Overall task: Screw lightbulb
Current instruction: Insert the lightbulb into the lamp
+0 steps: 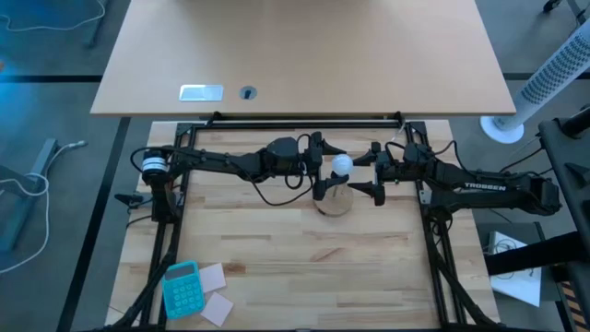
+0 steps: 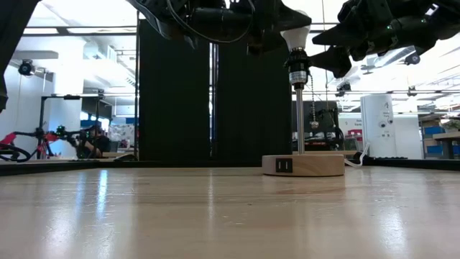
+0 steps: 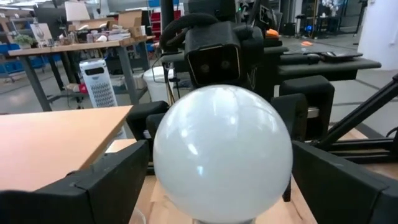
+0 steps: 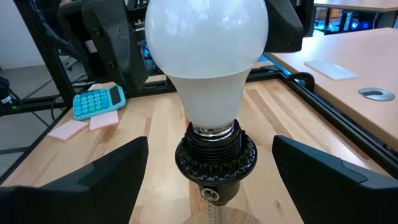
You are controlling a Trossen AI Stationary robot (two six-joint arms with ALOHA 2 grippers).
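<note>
Left hand [image 1: 320, 170] wide open, fingers [image 3: 102, 180] spread to either side of the lightbulb [image 1: 342, 165] with a gap showing on both sides — not touching it, holding nothing. Right hand [image 1: 374, 171] also wide open, one finger [image 4: 81, 177] on each side of the black socket [image 4: 215, 155] below the bulb, well clear of it, gripping nothing.

Seen from table height, top of the lightbulb [image 2: 295, 36] covered by the dark arms above. From above, part of the wooden stand [image 1: 336, 203] hidden under the left hand. Thin post [image 2: 300, 119] and hanging pull chain [image 2: 313, 108] only clear from the low camera.

Lightbulb [image 4: 208, 59] sitting in the socket on top of the post, round end up, narrow neck down — long axis straight up and down. Stand resting on the bench [image 1: 277, 249], between the two hands. Blue calculator [image 1: 182, 288] and pink notes [image 1: 215, 295] lying near the bench's front corner, well apart from the stand.
</note>
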